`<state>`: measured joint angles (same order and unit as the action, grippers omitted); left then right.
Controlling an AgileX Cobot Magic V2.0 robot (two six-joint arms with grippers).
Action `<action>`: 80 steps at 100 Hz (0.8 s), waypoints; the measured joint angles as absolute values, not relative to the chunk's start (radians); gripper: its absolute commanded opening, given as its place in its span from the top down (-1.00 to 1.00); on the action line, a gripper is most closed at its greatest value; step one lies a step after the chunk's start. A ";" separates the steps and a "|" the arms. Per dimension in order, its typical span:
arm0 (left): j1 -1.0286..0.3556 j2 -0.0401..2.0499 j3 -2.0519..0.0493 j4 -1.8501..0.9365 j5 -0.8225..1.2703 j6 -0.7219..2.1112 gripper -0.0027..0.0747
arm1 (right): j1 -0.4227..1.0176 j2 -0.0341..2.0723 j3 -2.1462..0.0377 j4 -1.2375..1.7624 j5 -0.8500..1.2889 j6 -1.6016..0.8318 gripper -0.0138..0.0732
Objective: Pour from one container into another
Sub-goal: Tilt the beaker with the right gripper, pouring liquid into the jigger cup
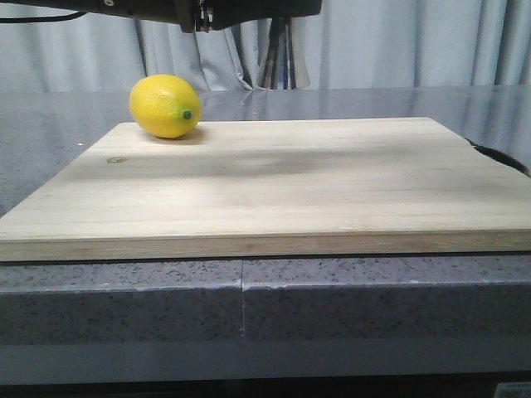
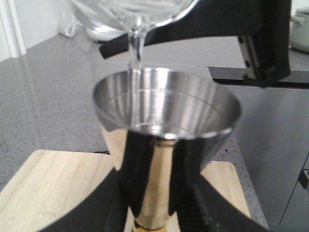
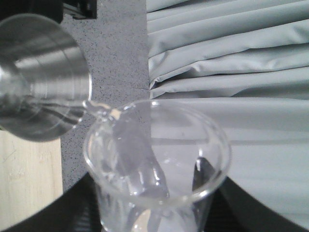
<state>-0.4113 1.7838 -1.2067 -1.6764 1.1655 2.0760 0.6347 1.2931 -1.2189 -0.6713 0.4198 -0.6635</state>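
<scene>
Black fingers (image 2: pixel 193 193) of the left gripper (image 2: pixel 152 212) clamp the steel jigger (image 2: pixel 166 104) upright, while the right gripper (image 3: pixel 159 212) grips the tilted glass beaker (image 3: pixel 157 159). Only the wrist views show clear liquid (image 2: pixel 135 48) streaming from the beaker's lip into the jigger. The front view offers merely a lemon (image 1: pixel 165 105) at ten o'clock on the wooden board (image 1: pixel 274 186).

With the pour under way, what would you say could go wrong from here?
The stream falls from the beaker lip onto the near wall of the jigger, not its centre, so a small drift could spill water onto the cutting board. The jigger's cup is shallow, so pouring on may overflow it.
</scene>
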 measured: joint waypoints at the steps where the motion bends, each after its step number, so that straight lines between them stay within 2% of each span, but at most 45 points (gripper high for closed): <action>1: -0.411 1.784 -1.207 -1.676 1.165 2.076 0.45 | 0.635 1.293 -1.219 -0.671 0.420 -0.664 0.05; 80: -0.411 1.784 -1.207 -1.676 1.165 2.076 0.45 | 0.660 1.293 -1.219 -0.753 0.407 -0.664 0.05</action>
